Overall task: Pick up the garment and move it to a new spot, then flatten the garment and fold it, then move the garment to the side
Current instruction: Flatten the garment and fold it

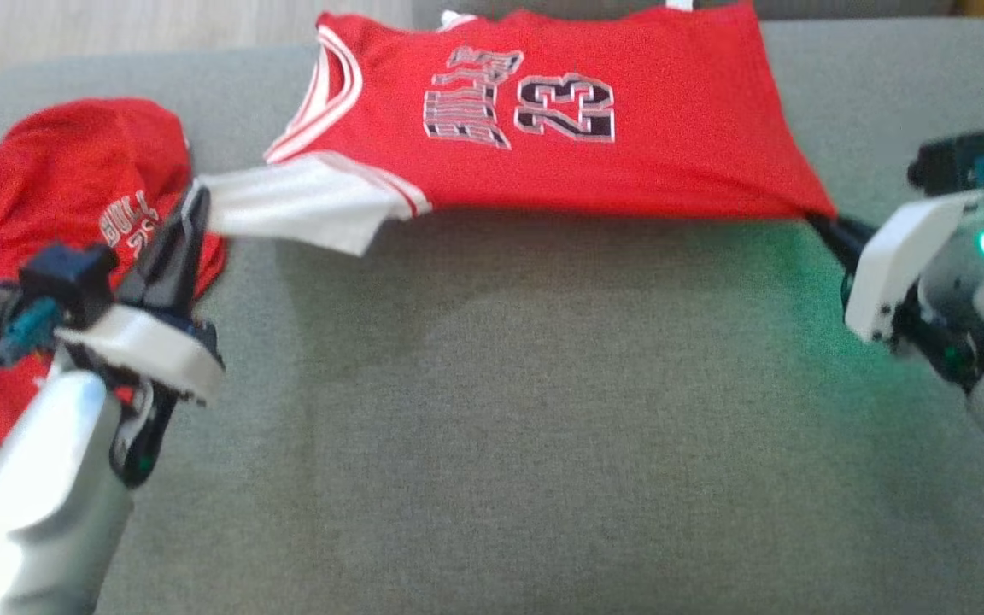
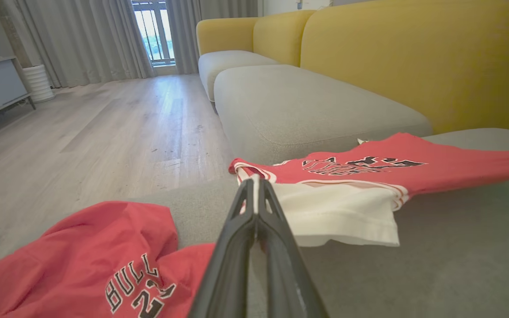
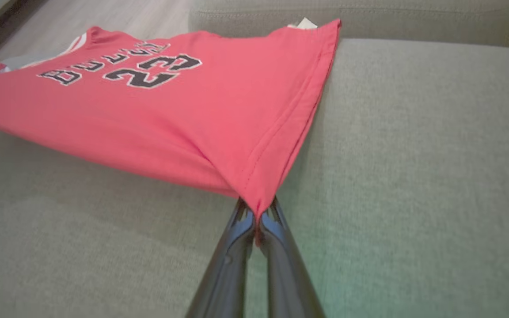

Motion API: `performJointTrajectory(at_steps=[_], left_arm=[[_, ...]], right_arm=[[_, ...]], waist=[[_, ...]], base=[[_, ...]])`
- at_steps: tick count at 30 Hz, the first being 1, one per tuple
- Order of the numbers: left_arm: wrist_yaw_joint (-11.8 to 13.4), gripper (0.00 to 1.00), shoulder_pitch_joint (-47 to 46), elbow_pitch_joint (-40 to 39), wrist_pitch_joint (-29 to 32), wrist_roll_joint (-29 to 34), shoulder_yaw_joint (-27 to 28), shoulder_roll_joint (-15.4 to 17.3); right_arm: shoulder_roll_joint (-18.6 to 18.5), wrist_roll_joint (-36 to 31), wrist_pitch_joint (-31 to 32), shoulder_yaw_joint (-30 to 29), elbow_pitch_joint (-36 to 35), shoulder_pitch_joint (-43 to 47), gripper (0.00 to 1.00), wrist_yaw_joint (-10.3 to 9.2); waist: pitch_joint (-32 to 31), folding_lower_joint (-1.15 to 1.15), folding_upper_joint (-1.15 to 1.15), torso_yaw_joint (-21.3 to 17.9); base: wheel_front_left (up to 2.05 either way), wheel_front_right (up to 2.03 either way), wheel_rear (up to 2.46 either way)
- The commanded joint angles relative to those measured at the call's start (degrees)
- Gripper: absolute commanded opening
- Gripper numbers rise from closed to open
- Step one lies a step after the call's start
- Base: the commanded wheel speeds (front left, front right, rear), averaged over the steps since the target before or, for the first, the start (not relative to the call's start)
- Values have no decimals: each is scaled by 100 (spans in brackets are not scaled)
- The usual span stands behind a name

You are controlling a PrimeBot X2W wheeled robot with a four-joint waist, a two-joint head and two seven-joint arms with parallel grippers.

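Red jersey stretched taut over grey cushion — far side resting near back edge, near side held up. Soft, light, limp cloth; sags unless held at two points, so sleeve and hem corner look like the right holds. Left gripper pinched shut on white sleeve, right gripper clamped on hem corner. Print reads "BULLS 23". Second red garment crumpled at cushion's left edge — "BULL" legible.
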Motion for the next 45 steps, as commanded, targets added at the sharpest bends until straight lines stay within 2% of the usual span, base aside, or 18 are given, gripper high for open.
performJointTrajectory(at_steps=[1, 6, 11, 21, 26, 32, 45], left_arm=[[14, 0, -131, -212, 17, -44, 241, 339], [136, 0, 581, -1105, 440, -178, 193, 622], [376, 0, 1278, -2018, 880, -313, 103, 771], [939, 0, 2552, -3736, 1656, -633, 136, 1260], [1160, 0, 2702, -4277, 1777, -648, 272, 1419], [1076, 0, 2156, -4157, 1863, -491, 201, 1349], [457, 0, 443, -2656, 1955, -66, -89, 1168]], right_arm=[[-199, 47, 14, 2, -122, 68, 0, 43], [-426, 272, 196, 168, -320, 440, 0, 43], [-684, 609, 259, 123, -543, 824, 0, 43], [-1333, 1080, 1235, 302, -1434, 1765, 0, 43], [-1572, 1131, 1486, 76, -1933, 1980, 0, 43], [-1376, 882, 1717, -269, -1999, 1834, 0, 43], [-819, 257, 2442, -832, -1678, 1117, 0, 43]], waist=[[-125, 1, 0, 38], [-384, 1, 0, 89], [-666, 1, 0, 210], [-1019, 1, 0, 250], [-949, 1, 0, 200], [-602, 1, 0, 130], [148, 1, 0, -21]], base=[[0, 0, 0], [0, 0, 0], [0, 0, 0], [0, 0, 0], [0, 0, 0], [0, 0, 0], [0, 0, 0]])
